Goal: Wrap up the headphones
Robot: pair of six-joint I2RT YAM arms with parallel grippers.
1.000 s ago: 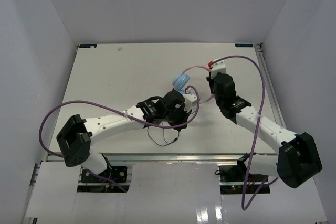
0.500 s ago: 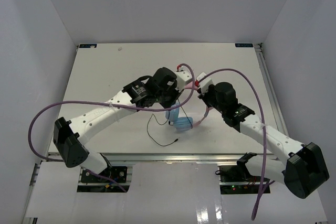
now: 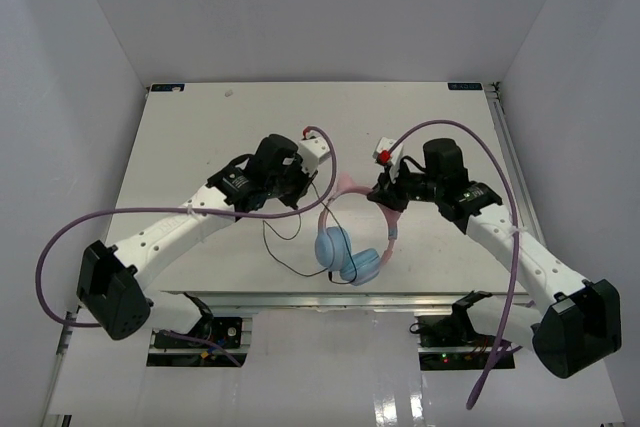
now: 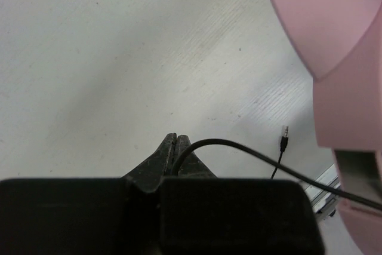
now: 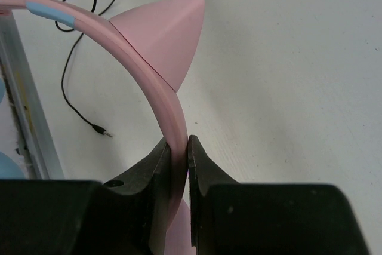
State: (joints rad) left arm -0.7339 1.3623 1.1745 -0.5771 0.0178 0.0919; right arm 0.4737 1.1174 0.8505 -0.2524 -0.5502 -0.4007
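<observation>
The headphones are held up over the table's front middle, light-blue ear cups toward the front edge, pink headband arching back. My right gripper is shut on the headband just below a pink cat-ear point. My left gripper is shut on the thin black cord, which runs right toward the headband. The cord's plug lies loose on the table; it also shows in the right wrist view. In the top view the cord loops left of the ear cups.
Thick purple robot cables loop from both arms. The table's metal front edge runs close to the ear cups. White walls enclose the table on three sides.
</observation>
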